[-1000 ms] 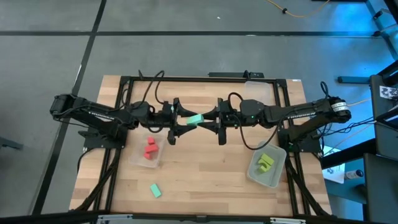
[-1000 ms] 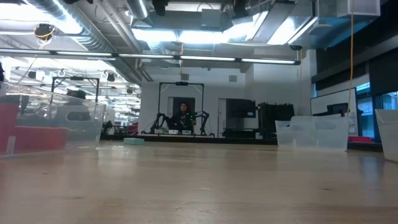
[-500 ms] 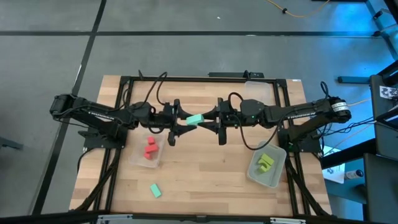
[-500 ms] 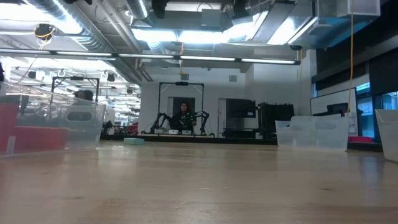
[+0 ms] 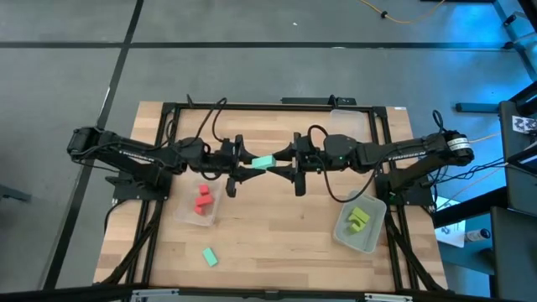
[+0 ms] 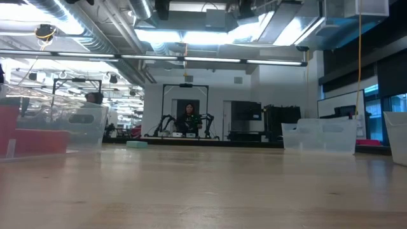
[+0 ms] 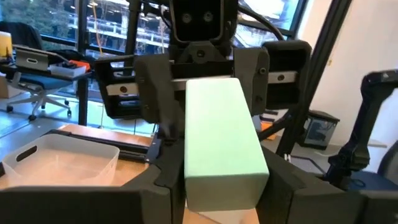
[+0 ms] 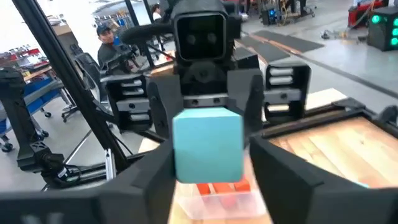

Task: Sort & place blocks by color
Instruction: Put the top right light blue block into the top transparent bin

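My left claw (image 5: 243, 165) sits above mid-table with its fingers against one end of the mint block (image 5: 263, 161); whether it has truly clamped yet I cannot tell, since the fingers flank the block closely but contact is hard to judge. Below it, the left tray (image 5: 198, 206) holds the red blocks (image 5: 201, 200), and a second mint block (image 5: 209, 257) lies loose on the table (image 5: 277, 243) near the front edge.

The mint block hangs in the air between the two claws, level, with each claw at one end. From the left wrist view it reads as a plain rectangular bar (image 7: 221, 143), and I judge it light, stiff and smooth-sided, so it could slip if squeezed near a corner. I would take it square across the flat long faces, well in from the end.

My right claw (image 5: 284, 164) faces the left one at the block's other end; I cannot tell whether it is gripping or letting go. Further right, the right tray (image 5: 361, 225) holds the yellow-green blocks (image 5: 358, 219).
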Robot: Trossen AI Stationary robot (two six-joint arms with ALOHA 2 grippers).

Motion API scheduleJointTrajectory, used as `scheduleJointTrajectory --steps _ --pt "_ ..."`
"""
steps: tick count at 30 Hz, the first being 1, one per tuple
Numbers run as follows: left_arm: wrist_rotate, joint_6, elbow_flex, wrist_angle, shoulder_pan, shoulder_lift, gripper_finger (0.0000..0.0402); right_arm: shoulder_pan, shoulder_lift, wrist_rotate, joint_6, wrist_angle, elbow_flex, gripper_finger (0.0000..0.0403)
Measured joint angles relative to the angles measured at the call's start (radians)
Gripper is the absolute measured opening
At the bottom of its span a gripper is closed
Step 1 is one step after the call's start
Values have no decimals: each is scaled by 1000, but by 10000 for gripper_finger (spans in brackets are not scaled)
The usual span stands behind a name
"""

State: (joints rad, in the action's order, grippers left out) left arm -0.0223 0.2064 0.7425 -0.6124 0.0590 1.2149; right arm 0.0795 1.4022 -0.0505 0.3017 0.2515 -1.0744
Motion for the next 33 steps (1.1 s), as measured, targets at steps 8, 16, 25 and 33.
scheduleJointTrajectory --steps 8,16,25,33 --pt "-11 -27 0 261 -25 -149 124 -32 -123 -35 34 -285 0 311" --pt "-105 -41 -7 518 -30 -419 124 -39 -233 -63 68 -540 -1 328" --pt "-240 -14 -177 460 41 -661 124 -38 -238 -98 90 -477 -1 329" --pt "-248 -4 -224 432 69 -712 124 -38 -231 -99 120 -438 0 329"
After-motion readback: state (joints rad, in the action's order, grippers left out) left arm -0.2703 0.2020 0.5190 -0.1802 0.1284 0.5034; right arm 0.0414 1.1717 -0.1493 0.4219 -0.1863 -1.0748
